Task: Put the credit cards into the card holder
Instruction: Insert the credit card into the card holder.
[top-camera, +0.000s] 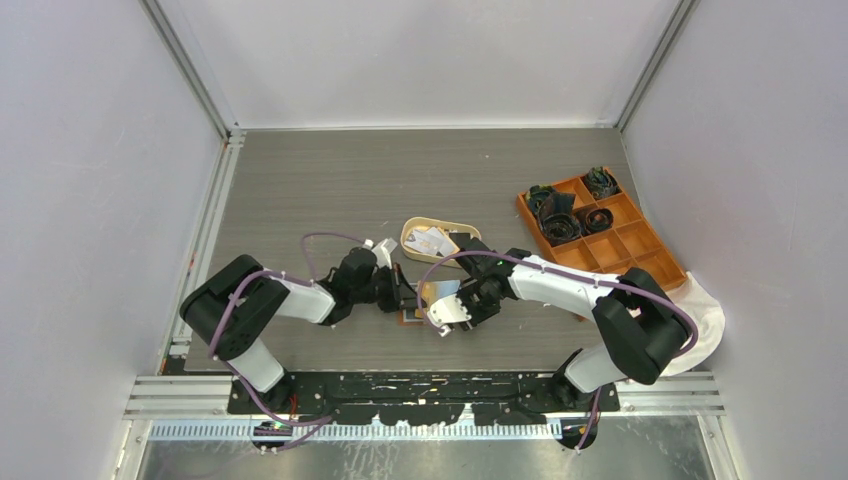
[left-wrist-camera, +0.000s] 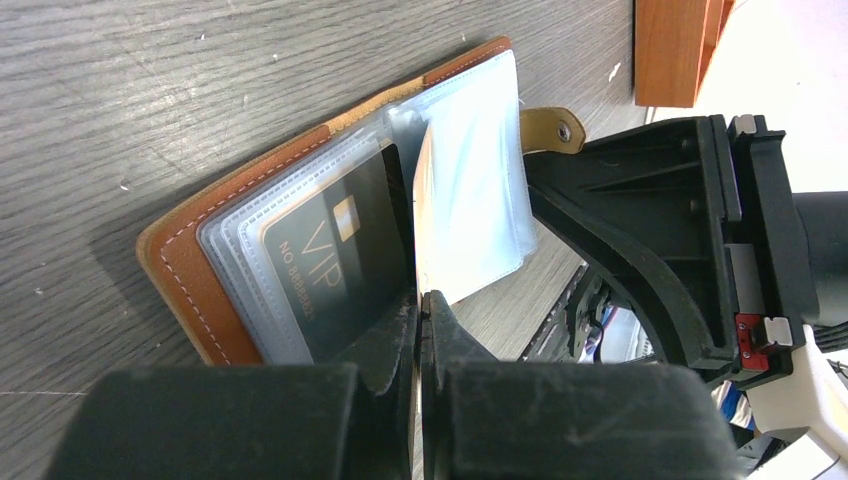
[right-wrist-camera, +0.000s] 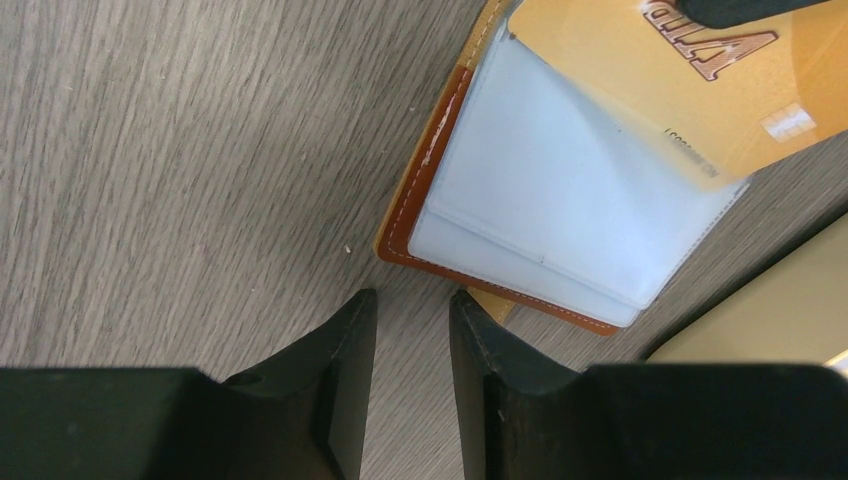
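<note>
The brown leather card holder (left-wrist-camera: 190, 270) lies open on the table, its clear sleeves fanned out. A black VIP credit card (left-wrist-camera: 330, 250) sits in one sleeve. My left gripper (left-wrist-camera: 422, 300) is shut on a gold VIP card (right-wrist-camera: 680, 90), which the left wrist view shows edge-on, standing between the sleeves. My right gripper (right-wrist-camera: 412, 298) is open and holds nothing; it hovers low beside the holder's stitched edge (right-wrist-camera: 430, 170), near the snap strap (left-wrist-camera: 550, 125). In the top view both grippers meet over the holder (top-camera: 420, 300).
A cream oval tray (top-camera: 408, 238) with more cards (top-camera: 430, 240) stands just behind the holder. An orange compartmented box (top-camera: 523, 205) holding dark rolled items is at the right. A white cloth (top-camera: 705, 320) lies by the right arm's base.
</note>
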